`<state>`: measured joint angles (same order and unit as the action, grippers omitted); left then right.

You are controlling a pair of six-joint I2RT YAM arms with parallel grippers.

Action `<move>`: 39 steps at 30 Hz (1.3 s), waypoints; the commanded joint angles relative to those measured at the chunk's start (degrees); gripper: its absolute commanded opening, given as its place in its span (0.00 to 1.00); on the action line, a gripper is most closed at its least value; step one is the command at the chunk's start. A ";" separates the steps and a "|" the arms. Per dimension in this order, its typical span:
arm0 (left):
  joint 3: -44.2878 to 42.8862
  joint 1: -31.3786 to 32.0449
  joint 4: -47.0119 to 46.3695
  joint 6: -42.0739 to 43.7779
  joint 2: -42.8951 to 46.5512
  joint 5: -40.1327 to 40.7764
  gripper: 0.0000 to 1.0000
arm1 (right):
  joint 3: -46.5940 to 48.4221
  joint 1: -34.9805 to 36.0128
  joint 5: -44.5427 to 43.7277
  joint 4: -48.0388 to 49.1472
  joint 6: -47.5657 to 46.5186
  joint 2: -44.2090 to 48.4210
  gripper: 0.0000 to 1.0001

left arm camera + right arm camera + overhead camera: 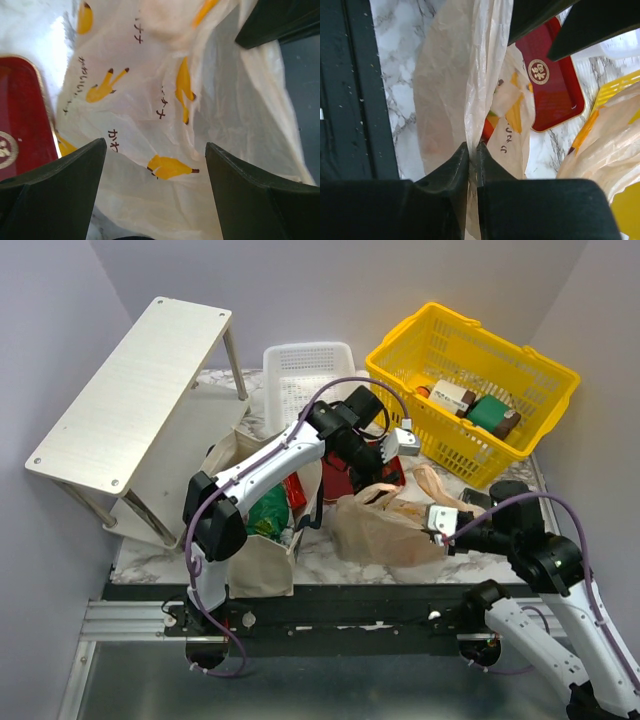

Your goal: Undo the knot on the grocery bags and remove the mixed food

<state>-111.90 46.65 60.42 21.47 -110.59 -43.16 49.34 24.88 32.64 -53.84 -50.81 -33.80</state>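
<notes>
The thin peach-cream plastic bag point(385, 528) lies crumpled at the table's middle, printed with orange-yellow fruit point(172, 166). My left gripper point(156, 150) hangs open just above its top point(388, 472), film between but untouched by the fingers. My right gripper point(474, 150) is shut on a fold of the bag's film at its right side point(432, 530). The bag's handle loops are loose. A red tray point(550, 85) lies beside the bag. The beige canvas tote point(262, 560) stands left, holding a green snack bag point(268, 510).
A yellow plastic basket point(520, 360) with boxes stands at the back right, and a white basket point(305, 375) behind the bags. A white shelf point(130, 405) leans at the left. The black rail point(330, 605) runs along the near edge.
</notes>
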 commanded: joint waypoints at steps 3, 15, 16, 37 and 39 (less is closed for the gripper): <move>3.18 2.47 1.54 1.12 0.20 -2.99 0.91 | -1.62 2.10 0.75 -3.19 -2.37 3.39 0.07; -7.63 0.73 1.55 3.67 -3.68 7.03 0.00 | -1.00 2.36 0.67 -11.79 -9.48 6.64 0.04; -9.37 -0.85 0.23 2.88 -3.15 6.69 0.00 | -1.26 2.36 0.58 -12.94 -11.49 7.34 0.05; -12.24 -5.53 -10.58 -8.02 14.77 1.42 0.96 | 1.19 2.36 -4.08 -11.82 -0.03 12.10 0.55; -8.27 -4.12 -12.52 -8.38 17.93 1.23 0.98 | 2.07 2.36 -5.47 -7.88 4.11 10.26 0.58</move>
<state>-124.73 40.93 51.00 16.14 -100.57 -37.15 48.40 26.94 30.44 -68.82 -57.82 -21.65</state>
